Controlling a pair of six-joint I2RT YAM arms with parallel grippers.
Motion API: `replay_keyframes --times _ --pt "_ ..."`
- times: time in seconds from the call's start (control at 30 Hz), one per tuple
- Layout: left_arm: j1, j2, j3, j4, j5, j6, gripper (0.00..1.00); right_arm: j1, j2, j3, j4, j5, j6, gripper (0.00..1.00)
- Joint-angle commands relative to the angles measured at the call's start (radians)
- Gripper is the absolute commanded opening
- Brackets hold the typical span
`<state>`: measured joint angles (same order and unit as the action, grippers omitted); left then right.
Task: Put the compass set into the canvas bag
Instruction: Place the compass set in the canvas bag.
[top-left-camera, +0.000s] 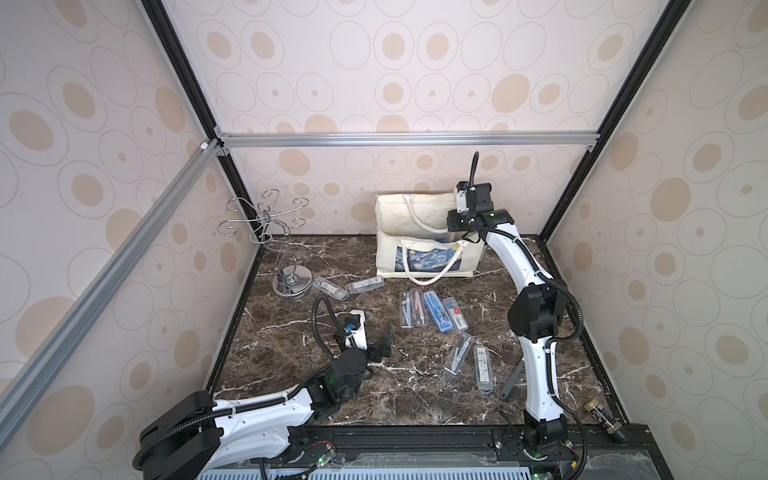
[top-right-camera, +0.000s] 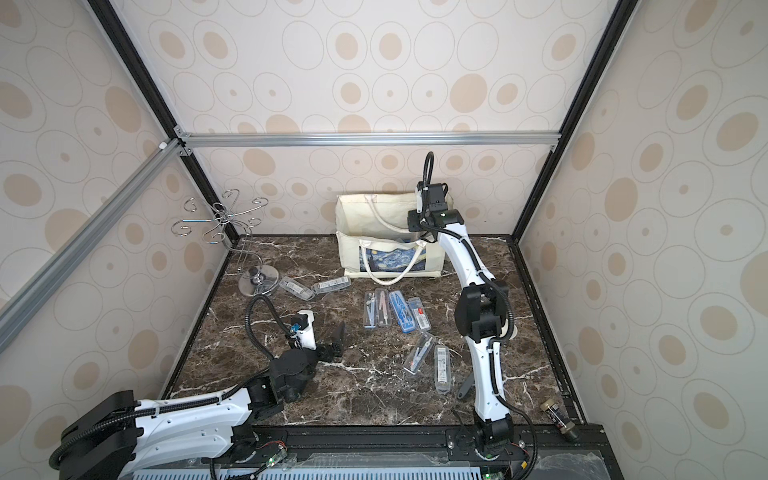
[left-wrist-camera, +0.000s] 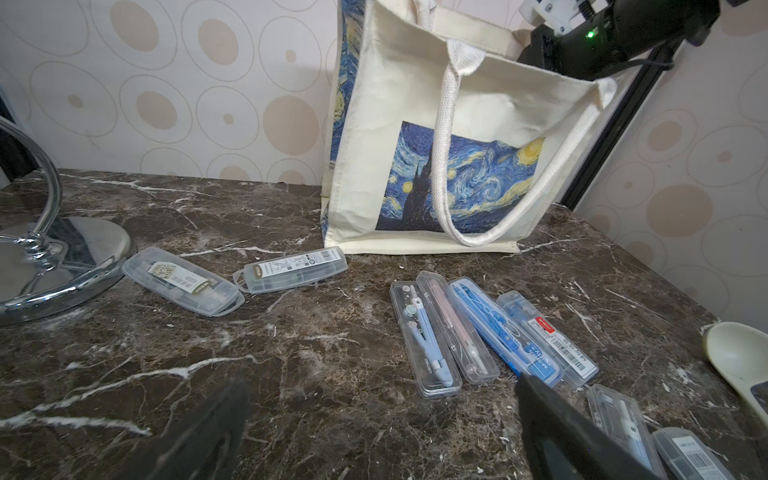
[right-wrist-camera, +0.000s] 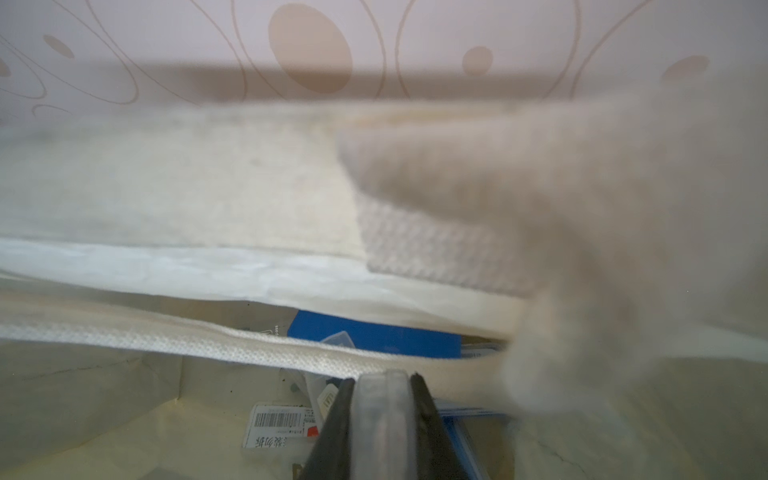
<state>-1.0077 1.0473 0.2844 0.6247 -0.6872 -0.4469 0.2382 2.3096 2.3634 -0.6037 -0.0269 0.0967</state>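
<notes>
R: right gripper (right-wrist-camera: 382, 379) clamped on clear compass case (right-wrist-camera: 382, 411), long axis along fingers | canvas bag (left-wrist-camera: 374, 166) mouth around jaws, bag floor straight ahead of tips | L: left gripper (left-wrist-camera: 382, 380) wide open, empty, farther from bag

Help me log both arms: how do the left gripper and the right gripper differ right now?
The left gripper is open and empty; the right gripper is shut on a clear compass case. The left gripper is held well above the marble table; the right gripper is up at the canvas bag, reaching down into its open top. Both have black fingers.
</notes>
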Motion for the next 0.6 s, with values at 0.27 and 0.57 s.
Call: replay_keyframes --times 0.27,0.57 --pt "0.088 0.109 0.123 -0.274 -0.030 -0.228 1.00 -0.002 0.020 0.042 -0.004 -0.035 0.018 0.27" --pt "0.230 0.186 0.179 -0.462 0.063 -0.361 1.00 -0.004 0.013 0.072 -0.027 -0.057 0.019 0.35"
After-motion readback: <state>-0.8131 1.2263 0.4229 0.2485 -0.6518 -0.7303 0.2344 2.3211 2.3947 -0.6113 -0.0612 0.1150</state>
